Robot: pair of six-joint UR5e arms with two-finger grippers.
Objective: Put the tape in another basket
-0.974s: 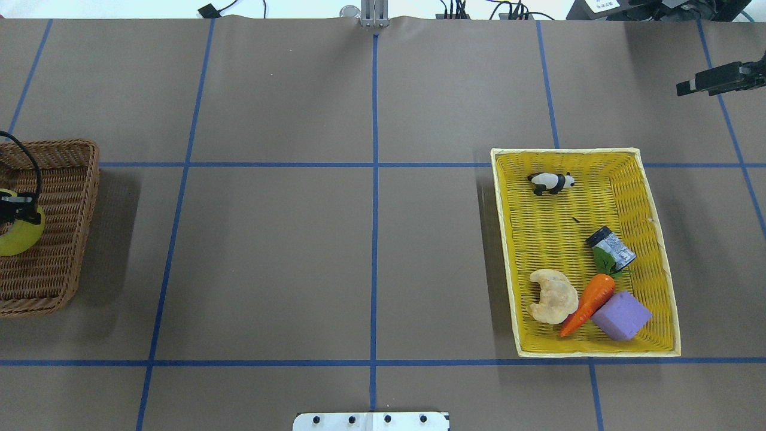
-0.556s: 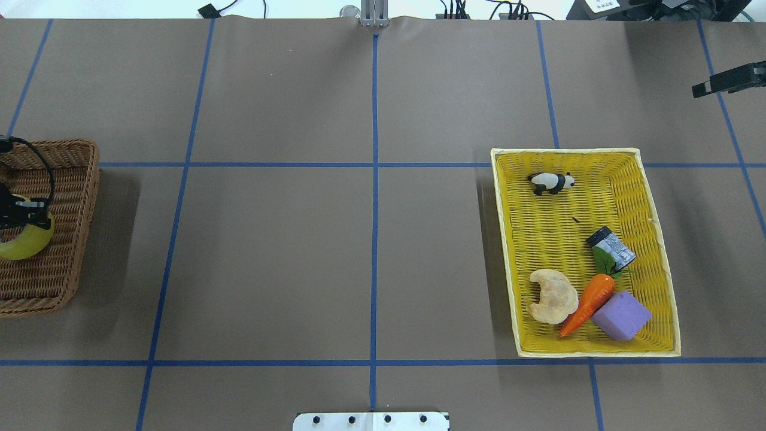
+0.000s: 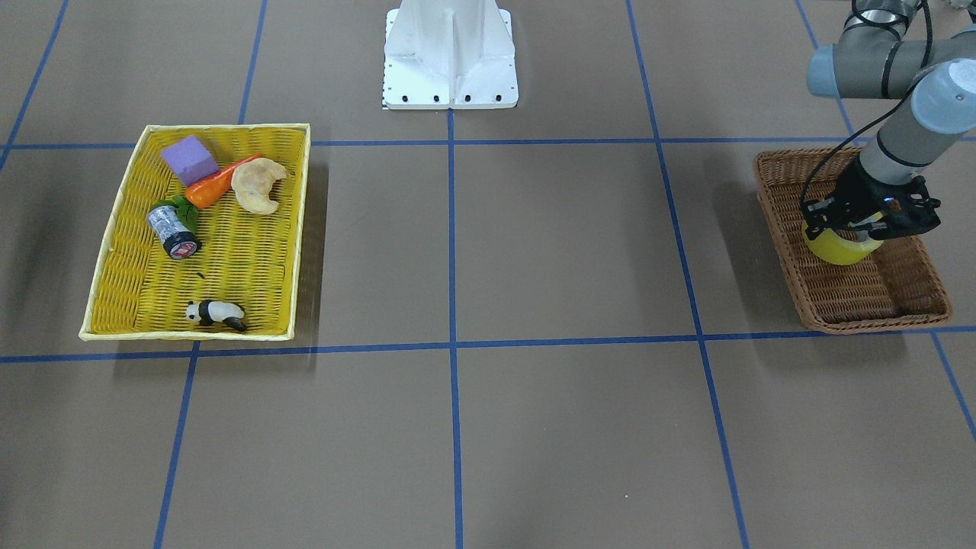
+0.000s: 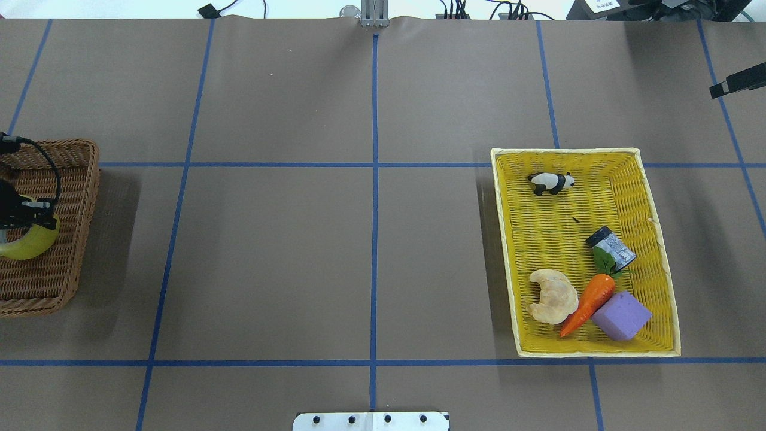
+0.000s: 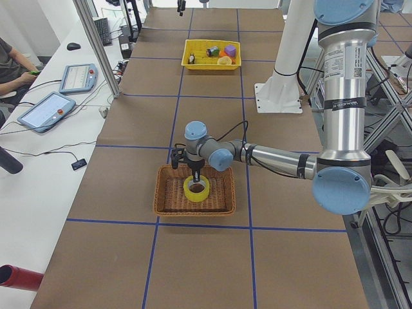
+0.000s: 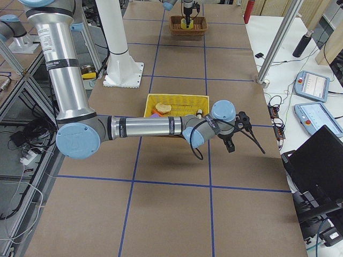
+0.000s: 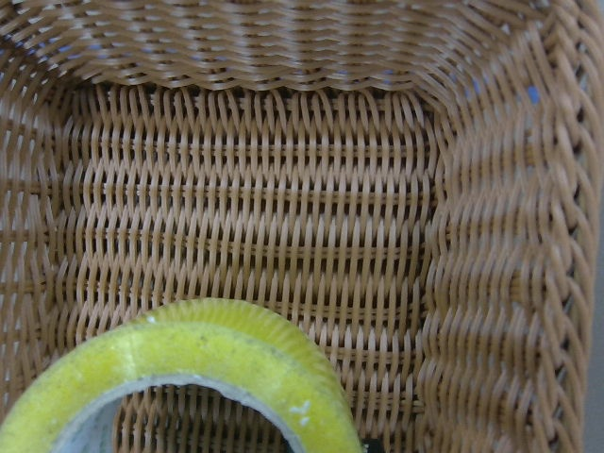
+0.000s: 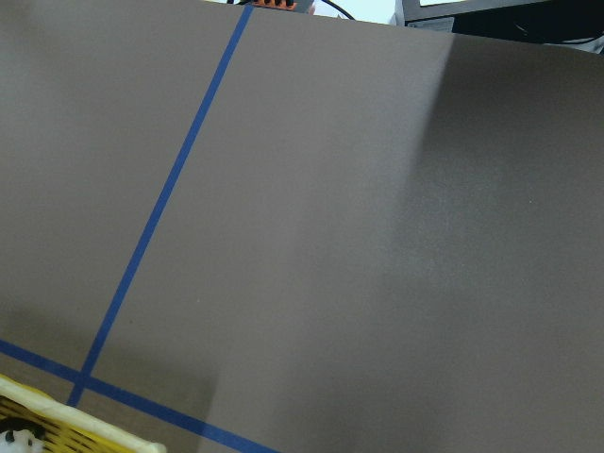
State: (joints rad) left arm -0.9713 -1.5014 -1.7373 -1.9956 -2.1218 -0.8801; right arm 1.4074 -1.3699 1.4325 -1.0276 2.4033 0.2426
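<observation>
The tape, a yellow ring with a pale core, is inside the outline of the brown wicker basket, held by the left gripper. Its jaws point down and are closed on the upper wall of the roll, so the ring hangs tilted beneath them. The left wrist view shows the roll close to the lens with the woven floor of the basket behind it. Whether the roll touches that floor cannot be told. The basket stands on the table at the robot's far left, well apart from the yellow tray on the robot's right. In that tray lie a panda toy near the far end, a small can in the middle, and a piece of bread, a carrot and a purple block close together at the near end, the carrot touching the block. The right gripper is above bare table beyond the tray's far right corner, only partly in the overhead view. Whether its jaws are apart or together cannot be told, and nothing is seen in them.
</observation>
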